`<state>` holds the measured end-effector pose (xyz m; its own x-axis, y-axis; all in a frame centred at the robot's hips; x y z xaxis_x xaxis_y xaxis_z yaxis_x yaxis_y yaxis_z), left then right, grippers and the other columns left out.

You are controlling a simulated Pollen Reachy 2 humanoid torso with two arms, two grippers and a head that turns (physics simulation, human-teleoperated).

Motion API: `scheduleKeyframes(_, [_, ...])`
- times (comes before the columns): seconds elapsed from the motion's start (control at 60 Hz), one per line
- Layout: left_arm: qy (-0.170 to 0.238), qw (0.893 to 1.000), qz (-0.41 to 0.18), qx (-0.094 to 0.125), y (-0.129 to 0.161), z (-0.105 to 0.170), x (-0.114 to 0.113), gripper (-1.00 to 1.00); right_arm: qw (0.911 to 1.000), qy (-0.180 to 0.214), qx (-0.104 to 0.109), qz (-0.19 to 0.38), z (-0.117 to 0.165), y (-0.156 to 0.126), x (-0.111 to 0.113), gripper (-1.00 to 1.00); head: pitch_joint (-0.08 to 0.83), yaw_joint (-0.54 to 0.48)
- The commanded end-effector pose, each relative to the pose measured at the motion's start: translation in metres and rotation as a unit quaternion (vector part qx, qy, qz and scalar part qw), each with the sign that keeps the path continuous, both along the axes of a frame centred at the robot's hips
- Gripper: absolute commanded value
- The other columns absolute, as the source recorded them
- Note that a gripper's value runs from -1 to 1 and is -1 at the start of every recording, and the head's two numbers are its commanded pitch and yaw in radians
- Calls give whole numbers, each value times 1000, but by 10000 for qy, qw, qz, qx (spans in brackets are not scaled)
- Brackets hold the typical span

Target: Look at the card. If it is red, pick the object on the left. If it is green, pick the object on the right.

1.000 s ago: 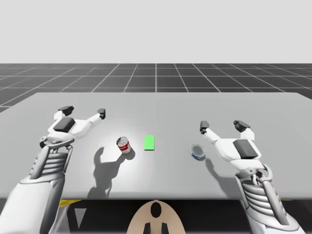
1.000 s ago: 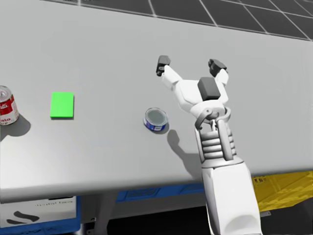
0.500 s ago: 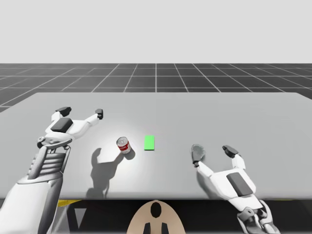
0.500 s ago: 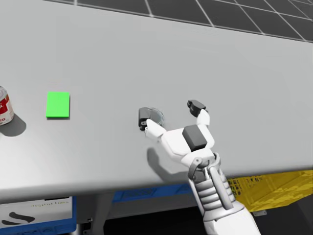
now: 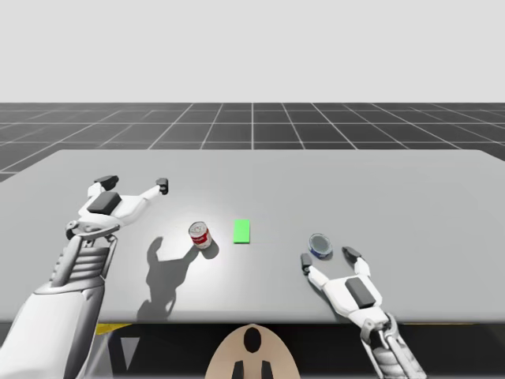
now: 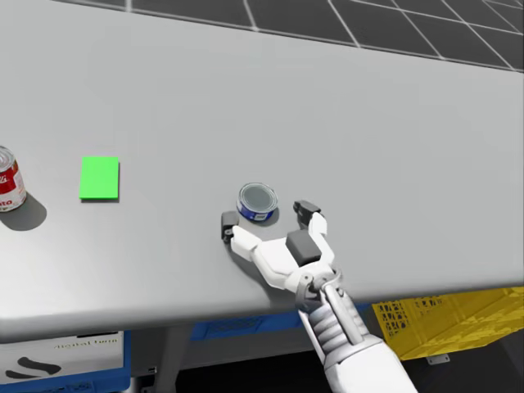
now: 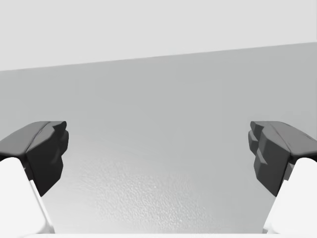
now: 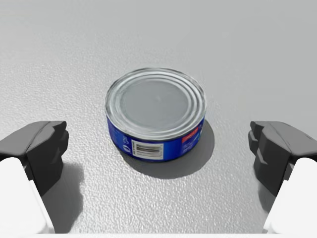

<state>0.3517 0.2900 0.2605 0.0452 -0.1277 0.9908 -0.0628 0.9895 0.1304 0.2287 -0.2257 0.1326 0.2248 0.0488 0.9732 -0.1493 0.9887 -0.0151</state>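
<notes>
A green card lies flat at the table's middle. Left of it stands a red and white can. Right of it sits a low blue can with a silver lid. My right gripper is open, low over the table just on the near side of the blue can; in the right wrist view the can stands a little ahead of the gap between the fingers, untouched. My left gripper is open at the far left over bare table.
The grey table has its front edge close behind my right wrist. Below that edge in the head view are a yellow crate and a blue box.
My right gripper has pulled back toward the front edge and dropped low, so the blue can now stands ahead of its open fingers. My left arm has barely moved.
</notes>
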Motion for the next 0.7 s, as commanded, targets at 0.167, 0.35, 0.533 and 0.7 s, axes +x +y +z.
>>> scheduleKeyframes(0.167, [15, 10000, -8, -3, -1, -1, 0, -1000, 9984, 399, 402, 1, -3, 16, 37, -1000, 720, -338])
scheduleKeyframes(0.35, [43, 10000, -20, 7, -2, -2, 1, -1000, 9961, 755, 449, 35, -6, 17, 44, -1000, 722, -335])
scheduleKeyframes(0.533, [55, 10000, -28, 20, -3, -3, 1, -1000, 9958, 800, 430, 121, -8, 16, 42, 977, 715, -341])
scheduleKeyframes(0.7, [70, 10000, -27, 21, -4, -3, 1, -1000, 9947, 889, 493, 159, -8, 15, 41, 1000, 700, -344])
